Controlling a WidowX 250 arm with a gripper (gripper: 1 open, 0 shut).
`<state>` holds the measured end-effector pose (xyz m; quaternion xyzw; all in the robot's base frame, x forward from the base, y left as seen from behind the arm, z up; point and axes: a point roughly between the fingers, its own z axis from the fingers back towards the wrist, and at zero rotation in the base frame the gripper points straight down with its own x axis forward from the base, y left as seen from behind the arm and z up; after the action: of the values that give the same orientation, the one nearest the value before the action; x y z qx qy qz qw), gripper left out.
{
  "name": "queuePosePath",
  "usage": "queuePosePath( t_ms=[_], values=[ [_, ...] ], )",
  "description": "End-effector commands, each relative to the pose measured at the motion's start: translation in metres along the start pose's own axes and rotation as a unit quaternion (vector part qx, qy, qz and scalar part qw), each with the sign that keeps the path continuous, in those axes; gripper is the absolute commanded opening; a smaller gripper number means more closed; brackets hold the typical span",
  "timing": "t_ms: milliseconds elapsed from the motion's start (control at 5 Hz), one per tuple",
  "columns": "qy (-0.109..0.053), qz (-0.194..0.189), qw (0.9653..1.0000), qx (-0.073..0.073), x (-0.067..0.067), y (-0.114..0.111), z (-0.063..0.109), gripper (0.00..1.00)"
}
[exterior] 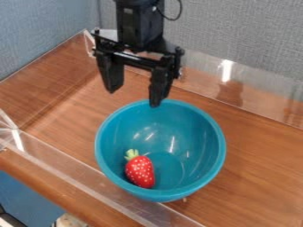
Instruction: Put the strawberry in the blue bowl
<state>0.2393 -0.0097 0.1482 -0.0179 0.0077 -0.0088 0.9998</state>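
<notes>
Strawberry [140, 168] in blue bowl [204, 133], below empty wide-spread gripper [136, 86].

Black pincer [137, 85] points straight down; jaws spread wide, empty; arm rises vertically above.

Red strawberry [140, 169] with green top at seven o'clock inside the glossy teal-blue bowl [204, 133]; black gripper [136, 88]; brown wood-grain table [53, 93].

So the strawberry [140, 168] is sitting inside the blue bowl [201, 124] on the wooden counter [53, 84], and the end effector [136, 86] is hanging over the bowl's far rim, jaws spread wide, gripping nothing.
</notes>
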Motion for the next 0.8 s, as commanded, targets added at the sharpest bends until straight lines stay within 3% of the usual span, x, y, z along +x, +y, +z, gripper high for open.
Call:
queuePosePath(
  t_ms=[0, 200, 600],
  values=[
    [-0.026, 0.008, 0.9996, 0.0, 0.008, 0.002, 0.015, 1.0],
    [-0.025, 0.012, 0.9996, 0.0, 0.01, 0.002, 0.015, 1.0],
    [-0.02, 0.015, 0.9997, 0.0, 0.004, 0.012, -0.002, 1.0]
  ],
)
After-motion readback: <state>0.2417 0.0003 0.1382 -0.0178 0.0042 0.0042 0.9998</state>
